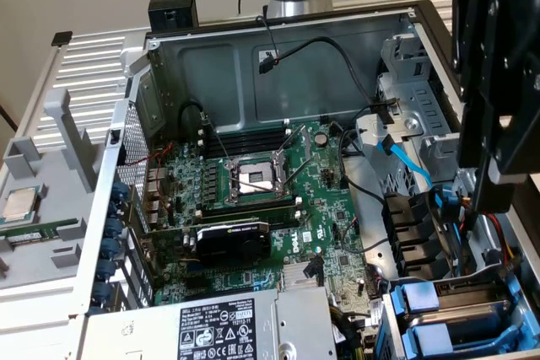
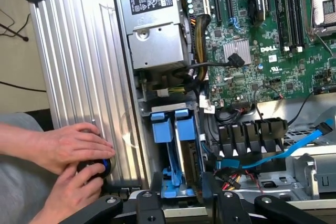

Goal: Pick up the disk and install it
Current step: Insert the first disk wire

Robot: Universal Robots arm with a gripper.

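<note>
- Tool (image 2: 181,182) hangs over the drive bay of the open PC case (image 1: 278,65); in the exterior view its black body stands at that view's right edge, above the bay
- Fingers (image 2: 156,184) stand part-way apart, one each side of a blue strip; can't tell whether they press on it or only straddle it
- Disk (image 2: 171,179): its blue carrier frame shows on edge betw. the fingers in the wrist view, reaching toward two blue tabs (image 2: 161,128) in the bay; silver body and label hidden, so can't tell how far it is seated
- Bay sits just beside the PSU (image 2: 157,24), a silver box w/ a black printed label; cable bundle runs betw. PSU and motherboard (image 2: 273,51)
- Motherboard is green; CPU socket (image 1: 253,179) mid-board, black graphics card (image 1: 232,238) near it; row of black ducts (image 2: 252,132) beside the bay; flat blue cable (image 2: 294,142) runs past them
- Person's two hands (image 2: 71,142) are outside the case, against the ribbed silver side panel (image 2: 79,77); both are on a small round black-and-blue item (image 2: 97,167)
- Exterior view's left: grey tray (image 1: 51,149) w/ a small square processor chip (image 1: 18,204) and a narrow green memory stick (image 1: 38,229); both well apart from the tool
</note>
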